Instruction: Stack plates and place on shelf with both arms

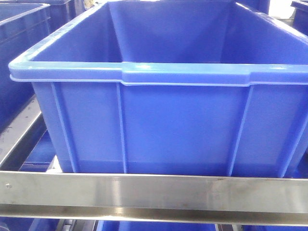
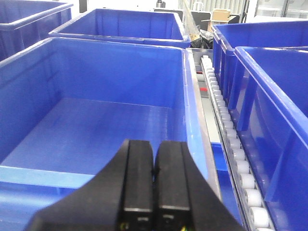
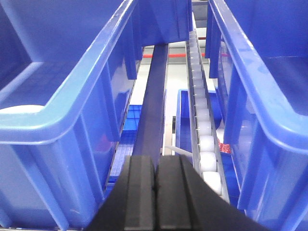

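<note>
Blue plastic crates fill the steel shelf on roller tracks, while the left gripper and right gripper hang pinched shut and empty, a white plate in view in one crate.

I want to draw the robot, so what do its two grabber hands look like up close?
Both look alike. The left gripper has two chunky black fingers with flat, blocky, ribbed tips, set on a wider black base that flares outward. The right gripper is the same: black, blocky, with ridges running lengthwise. No cables or writing show, and the arms themselves are out of view.
</note>
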